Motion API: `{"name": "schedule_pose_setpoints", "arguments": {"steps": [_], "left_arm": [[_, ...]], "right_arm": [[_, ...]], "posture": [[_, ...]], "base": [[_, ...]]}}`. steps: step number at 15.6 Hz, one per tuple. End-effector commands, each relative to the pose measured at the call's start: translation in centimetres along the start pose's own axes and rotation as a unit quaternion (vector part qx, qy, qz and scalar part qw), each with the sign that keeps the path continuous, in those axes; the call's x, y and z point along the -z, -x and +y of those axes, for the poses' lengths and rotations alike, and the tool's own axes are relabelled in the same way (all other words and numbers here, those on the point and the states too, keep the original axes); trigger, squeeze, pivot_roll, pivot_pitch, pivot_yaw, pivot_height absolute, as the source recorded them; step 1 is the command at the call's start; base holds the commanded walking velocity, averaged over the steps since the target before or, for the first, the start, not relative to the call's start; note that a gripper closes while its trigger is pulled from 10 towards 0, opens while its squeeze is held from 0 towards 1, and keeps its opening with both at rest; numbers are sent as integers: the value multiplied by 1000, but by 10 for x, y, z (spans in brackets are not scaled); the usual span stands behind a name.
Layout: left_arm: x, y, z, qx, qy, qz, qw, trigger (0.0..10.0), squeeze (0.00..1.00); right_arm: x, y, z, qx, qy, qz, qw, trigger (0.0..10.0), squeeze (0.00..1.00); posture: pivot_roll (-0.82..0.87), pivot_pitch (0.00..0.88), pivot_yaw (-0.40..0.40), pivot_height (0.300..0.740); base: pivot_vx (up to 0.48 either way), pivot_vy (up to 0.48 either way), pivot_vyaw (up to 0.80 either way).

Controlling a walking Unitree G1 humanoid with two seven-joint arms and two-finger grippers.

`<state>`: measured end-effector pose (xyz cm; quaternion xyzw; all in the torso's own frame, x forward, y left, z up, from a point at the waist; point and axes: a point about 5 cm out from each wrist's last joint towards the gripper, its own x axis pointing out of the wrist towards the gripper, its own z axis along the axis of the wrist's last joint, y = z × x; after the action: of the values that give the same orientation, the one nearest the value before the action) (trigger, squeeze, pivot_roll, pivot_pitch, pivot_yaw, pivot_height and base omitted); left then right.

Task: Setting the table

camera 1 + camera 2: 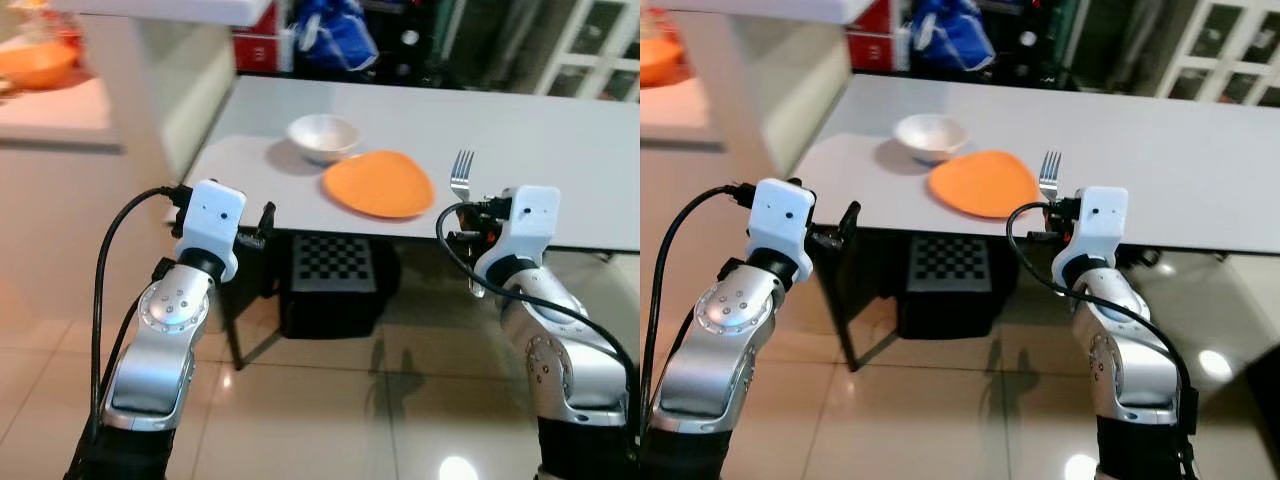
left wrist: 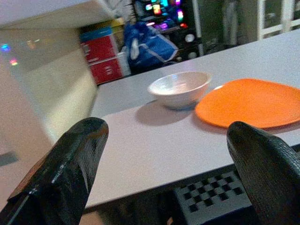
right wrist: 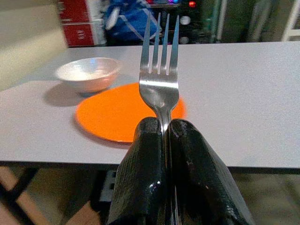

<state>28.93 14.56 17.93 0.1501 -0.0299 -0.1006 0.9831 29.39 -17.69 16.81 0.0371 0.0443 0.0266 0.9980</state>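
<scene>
Two silver arms reach forward in front of you over a glossy tiled floor, each ending short of the near edge of a pale grey table. Your left gripper is on the left, level with the near left corner of the table; its two black fingers stand wide apart with nothing between them. Your right gripper is on the right, just in front of the table's near edge, and its fingers are pressed together on the handle of a metal fork. You hold the fork upright, tines pointing up, so that it rises in front of the table edge, just to the right of an orange plate. That plate lies flat on the table close to the near edge, between your two arms. Touching or nearly touching its far left rim sits a small white bowl, upright; what is inside it cannot be made out. Under the table, below the plate, you can see a dark object with a black and white checkered face. Farther off, beyond the table, are a blue bag and red boxes. At far left a counter holds an orange bowl, blurred.
</scene>
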Motion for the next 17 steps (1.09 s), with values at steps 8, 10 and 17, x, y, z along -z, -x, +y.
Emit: {"name": "schedule_pose_setpoints", "arguments": {"steps": [8, 10, 17], "left_arm": [[-5, 0, -8, 23, 2, -8, 1000, 10000, 0], [-4, 0, -9, 25, 3, -7, 1000, 10000, 0], [-4, 0, -9, 23, 5, -7, 1000, 10000, 0]], "right_arm": [[-3, 1, -9, 16, 9, -4, 1000, 10000, 0], [-5, 0, -11, 18, 11, -5, 1000, 10000, 0], [-7, -4, -13, 16, 15, -5, 1000, 10000, 0]], "posture": [[-25, 0, -36, 740], [-25, 0, -36, 740], [-26, 0, -42, 740]], "base": [[336, 0, 0], [336, 0, 0], [335, 0, 0]]}}
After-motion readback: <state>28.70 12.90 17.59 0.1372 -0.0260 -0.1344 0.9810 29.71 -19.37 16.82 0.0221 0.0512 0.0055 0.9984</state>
